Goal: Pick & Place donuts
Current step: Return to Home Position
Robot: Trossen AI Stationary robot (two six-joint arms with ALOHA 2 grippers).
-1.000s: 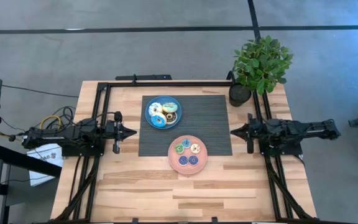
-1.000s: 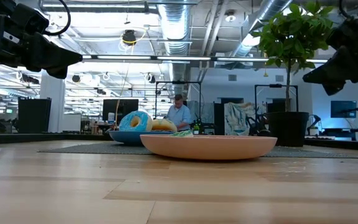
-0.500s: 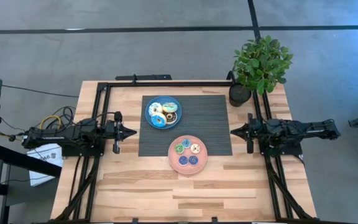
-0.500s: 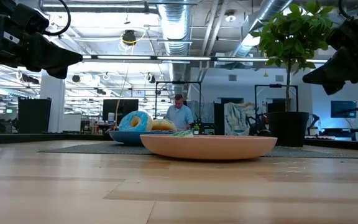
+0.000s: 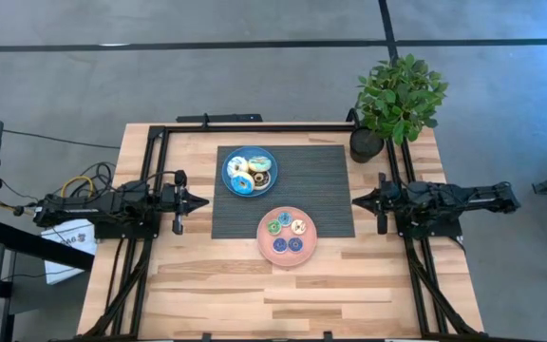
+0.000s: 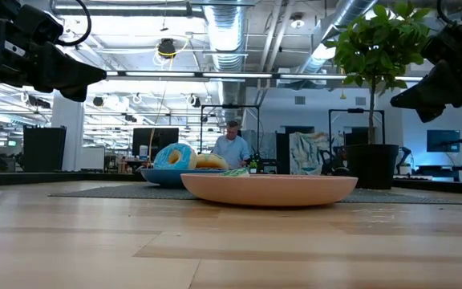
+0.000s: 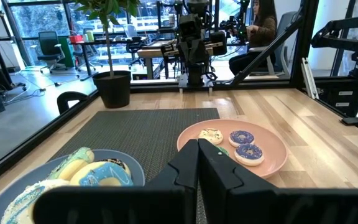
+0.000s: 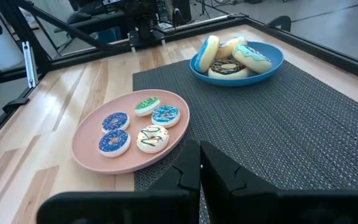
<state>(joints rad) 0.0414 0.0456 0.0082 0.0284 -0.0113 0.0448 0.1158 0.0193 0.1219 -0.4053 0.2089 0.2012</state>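
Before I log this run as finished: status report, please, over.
Left gripper and right gripper shut, empty, one at each side of the mat. Donuts all on blue plate and pink plate. Nothing in the way.

Blue plate [image 5: 251,148] holds seemingly 4 large donuts [image 5: 240,183], pink plate [image 5: 263,237] 5 small donuts [image 5: 279,247]; left gripper [image 5: 204,200] and right gripper [image 5: 354,200] flank the mat [image 5: 330,185].

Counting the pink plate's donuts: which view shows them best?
Right wrist view: five small donuts lie clear on the pink plate. High view shows them tiny, left wrist view hides some, low view mostly the plate's side.
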